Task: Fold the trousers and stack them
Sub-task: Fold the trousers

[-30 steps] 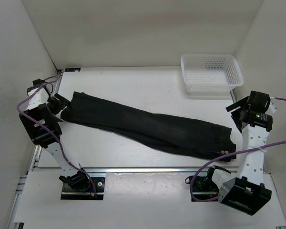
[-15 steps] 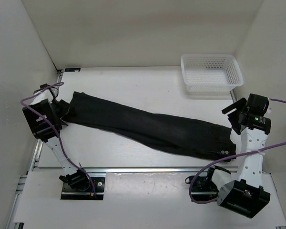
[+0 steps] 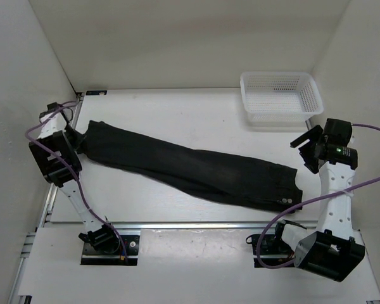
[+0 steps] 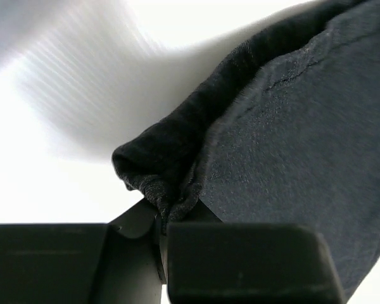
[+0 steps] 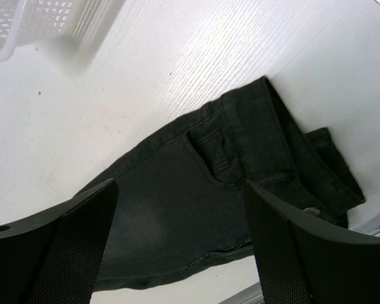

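The black trousers lie flat in a long diagonal band, leg ends at the far left and waistband at the near right. My left gripper is shut on the leg-end hem. The left wrist view shows that bunched hem pinched where the jaws meet in my left gripper. My right gripper hangs open beside and above the waistband end, touching nothing. In the right wrist view the trousers' pocket and waistband lie below my right gripper, and a small button shows.
A white mesh basket stands at the far right of the table, and its corner also shows as the basket in the right wrist view. White walls close in on the left, back and right. A metal rail runs along the table's near edge.
My left gripper went from open to shut on the leg-end hem, and that end has shifted slightly left. The right gripper kept about the same height, staying open.
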You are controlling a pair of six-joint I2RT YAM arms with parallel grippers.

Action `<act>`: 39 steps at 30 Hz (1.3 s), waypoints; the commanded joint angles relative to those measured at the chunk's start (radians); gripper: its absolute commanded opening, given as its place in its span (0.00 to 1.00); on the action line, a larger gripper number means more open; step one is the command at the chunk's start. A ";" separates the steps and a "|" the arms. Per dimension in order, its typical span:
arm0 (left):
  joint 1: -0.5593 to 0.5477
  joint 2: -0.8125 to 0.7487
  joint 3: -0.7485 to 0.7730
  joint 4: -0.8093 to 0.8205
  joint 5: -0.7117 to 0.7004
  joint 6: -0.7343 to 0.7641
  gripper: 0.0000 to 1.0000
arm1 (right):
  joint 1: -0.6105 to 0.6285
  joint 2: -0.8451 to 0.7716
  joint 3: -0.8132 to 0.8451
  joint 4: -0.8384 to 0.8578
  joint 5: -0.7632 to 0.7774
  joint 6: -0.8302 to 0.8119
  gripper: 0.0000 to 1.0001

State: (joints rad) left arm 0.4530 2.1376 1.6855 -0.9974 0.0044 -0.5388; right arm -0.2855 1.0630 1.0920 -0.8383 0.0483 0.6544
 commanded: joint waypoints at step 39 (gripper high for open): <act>-1.163 -0.624 -0.381 0.138 -0.352 -0.268 0.10 | 0.066 -0.146 -0.037 0.001 -0.071 -0.018 0.84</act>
State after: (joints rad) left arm -0.6178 1.5154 1.3552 -0.9108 -0.2680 -0.6846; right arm -0.2337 0.9325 1.0687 -0.8402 -0.0074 0.6510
